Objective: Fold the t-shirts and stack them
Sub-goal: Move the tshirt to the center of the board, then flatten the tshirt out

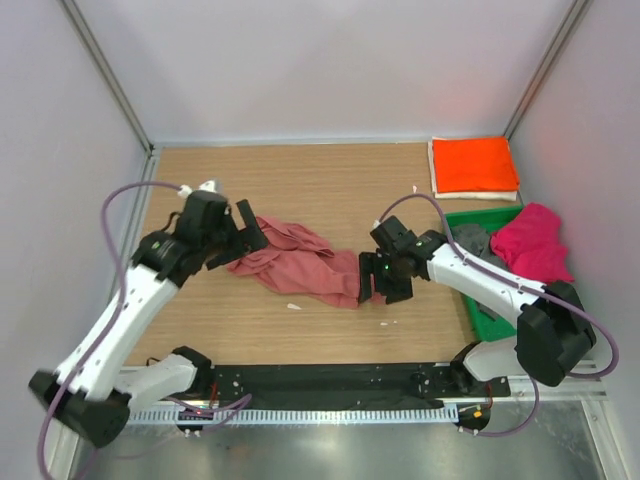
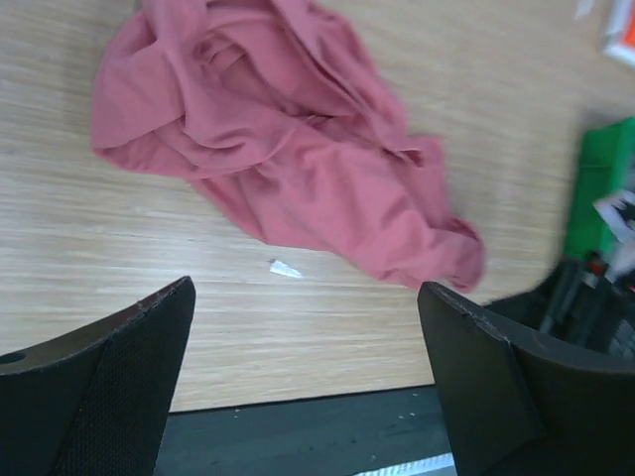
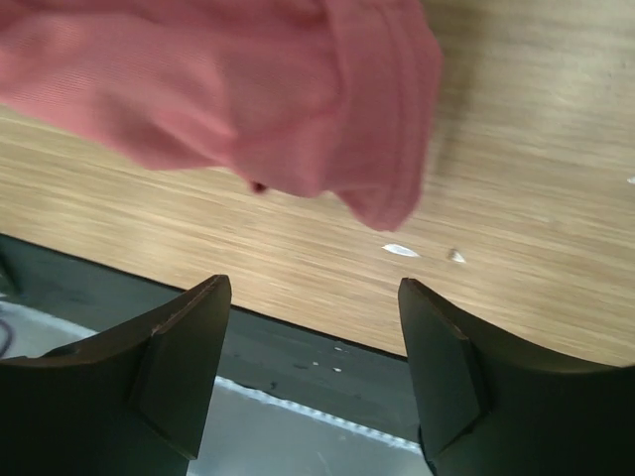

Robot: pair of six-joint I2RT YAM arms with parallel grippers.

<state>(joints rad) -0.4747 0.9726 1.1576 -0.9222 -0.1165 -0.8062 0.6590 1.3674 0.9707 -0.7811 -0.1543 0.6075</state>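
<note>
A dusty salmon-red t-shirt (image 1: 300, 262) lies crumpled in the middle of the wooden table; it also shows in the left wrist view (image 2: 288, 149) and in the right wrist view (image 3: 228, 89). My left gripper (image 1: 243, 236) is open and empty at the shirt's left end. My right gripper (image 1: 378, 283) is open and empty at the shirt's right end. A folded bright orange t-shirt (image 1: 474, 164) lies at the back right on a white one (image 1: 436, 185). A magenta t-shirt (image 1: 535, 245) and a dark grey one (image 1: 478, 245) lie in the green tray (image 1: 488, 318).
The green tray stands at the right edge of the table. Small white scraps (image 1: 293, 306) lie on the wood near the shirt. A black strip (image 1: 330, 380) runs along the table's near edge. White walls enclose the table on three sides.
</note>
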